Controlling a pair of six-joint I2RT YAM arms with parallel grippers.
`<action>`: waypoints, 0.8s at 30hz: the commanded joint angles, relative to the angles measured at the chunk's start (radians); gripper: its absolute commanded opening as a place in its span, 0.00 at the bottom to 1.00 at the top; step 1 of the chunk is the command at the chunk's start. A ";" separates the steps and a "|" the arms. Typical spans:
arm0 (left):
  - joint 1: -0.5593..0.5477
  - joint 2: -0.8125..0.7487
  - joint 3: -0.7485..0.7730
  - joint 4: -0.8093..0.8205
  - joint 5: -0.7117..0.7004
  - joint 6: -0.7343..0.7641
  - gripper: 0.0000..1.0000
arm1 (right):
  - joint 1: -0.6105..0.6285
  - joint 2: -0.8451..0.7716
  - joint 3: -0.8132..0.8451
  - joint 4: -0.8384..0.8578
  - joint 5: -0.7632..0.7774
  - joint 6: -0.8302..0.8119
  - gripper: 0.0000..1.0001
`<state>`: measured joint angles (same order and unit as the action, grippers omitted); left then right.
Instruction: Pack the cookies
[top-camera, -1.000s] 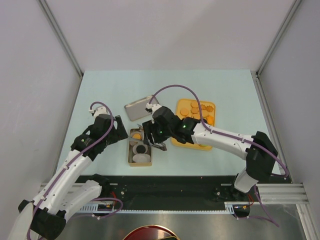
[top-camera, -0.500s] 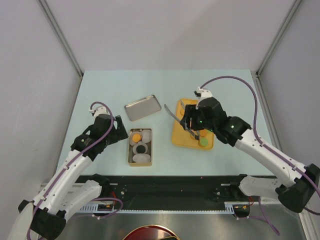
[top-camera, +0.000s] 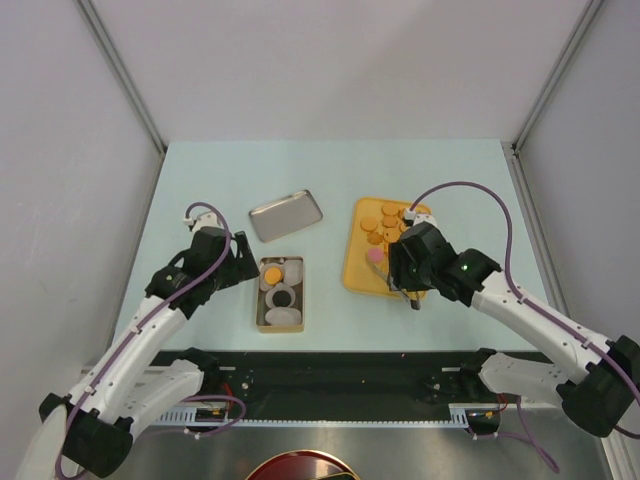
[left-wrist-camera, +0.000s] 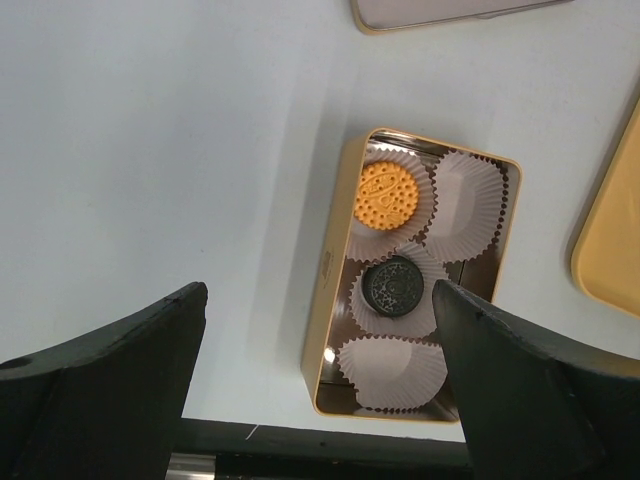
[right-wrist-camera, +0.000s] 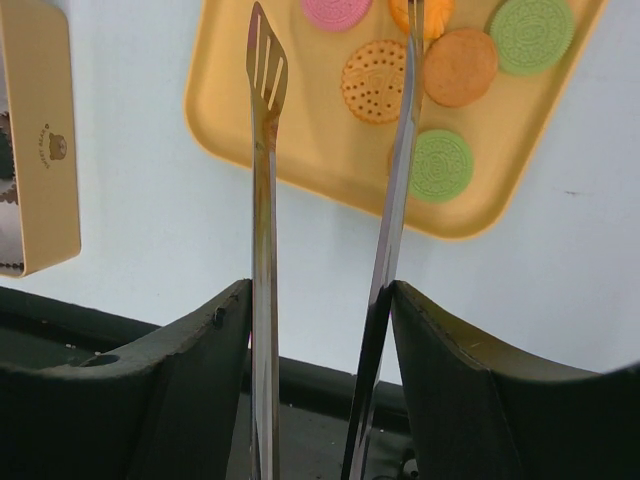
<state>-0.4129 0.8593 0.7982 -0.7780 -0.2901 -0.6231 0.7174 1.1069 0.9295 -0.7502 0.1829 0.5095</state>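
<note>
Cookies lie on the orange tray (top-camera: 352, 272): pink (right-wrist-camera: 336, 10), dotted orange-brown (right-wrist-camera: 373, 82), plain brown (right-wrist-camera: 460, 67) and two green (right-wrist-camera: 440, 165). My right gripper (right-wrist-camera: 320, 290) is shut on metal tongs (right-wrist-camera: 262, 150). The tong blades stand apart above the tray's near part with nothing between them. The tin (left-wrist-camera: 330, 280) holds white paper cups. One cup has an orange cookie (left-wrist-camera: 386, 195), another a black cookie (left-wrist-camera: 392, 286). My left gripper (left-wrist-camera: 318, 290) hangs open above the tin's left side, holding nothing.
The tin's lid (top-camera: 285, 215) lies upside down behind the tin. Two paper cups (left-wrist-camera: 470, 195) in the tin hold nothing. The table's black front rail (top-camera: 330, 370) runs just below the tin and tray.
My right arm swung with the tongs from over the tin across to the tray, then drew back toward the tray's near edge. The left arm barely moved.
</note>
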 joint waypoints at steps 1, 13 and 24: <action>0.008 0.007 -0.007 0.039 0.020 0.013 1.00 | -0.003 -0.068 -0.014 -0.049 0.046 0.024 0.62; 0.006 0.026 -0.017 0.059 0.037 0.010 1.00 | -0.007 -0.073 -0.109 0.014 -0.006 0.047 0.61; 0.006 0.023 -0.022 0.057 0.031 0.006 1.00 | -0.006 -0.064 -0.084 0.042 -0.057 0.061 0.58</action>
<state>-0.4126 0.8879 0.7807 -0.7429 -0.2581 -0.6205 0.7109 1.0534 0.8135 -0.7296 0.1448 0.5518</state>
